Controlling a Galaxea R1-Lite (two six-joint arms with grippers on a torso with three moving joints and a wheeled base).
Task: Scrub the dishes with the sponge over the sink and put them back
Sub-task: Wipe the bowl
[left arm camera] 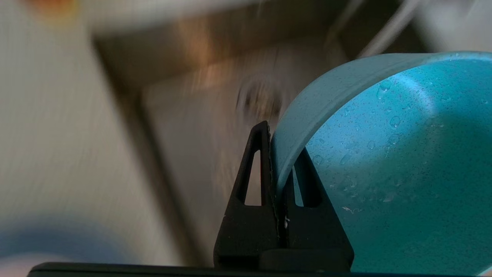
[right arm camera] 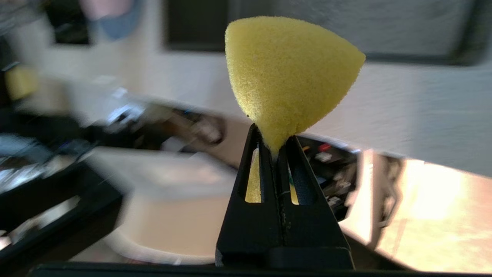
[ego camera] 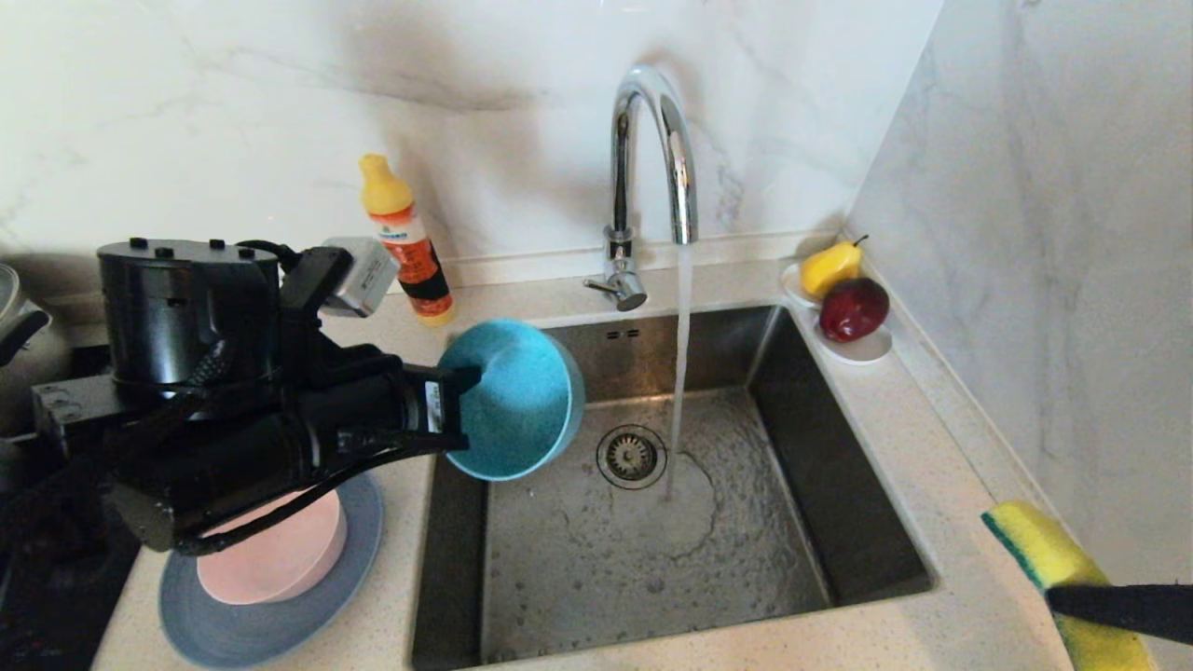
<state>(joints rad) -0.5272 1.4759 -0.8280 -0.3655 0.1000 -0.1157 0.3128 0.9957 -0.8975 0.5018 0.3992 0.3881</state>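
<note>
Clamped on the rim of the teal bowl (ego camera: 517, 401), the left gripper (ego camera: 457, 405) held it tipped over the sink (ego camera: 652, 522) at frame centre, while the right gripper (right arm camera: 275, 152) pinched the sponge (ego camera: 1058, 568) at lower right. Scrubbing looked barely begun: pink bowl (ego camera: 280, 559) and blue plate (ego camera: 214, 624) waited stacked at lower left. Water ran from the tap (ego camera: 652, 149); speckled counter (ego camera: 932, 438), marble walls.

Left arm reaches in slanting down from left side, wrist camera on top. Left gripper (ego camera: 463, 410) points toward right, fingers (left arm camera: 255, 169) pinched tight on rim of teal bowl (ego camera: 517, 401) (one finger inside rim, one outside). Right arm barely in view at lower right corner. Right gripper (right arm camera: 273, 148) clamped on sponge (right arm camera: 286, 73), squeezing foam thin.
</note>
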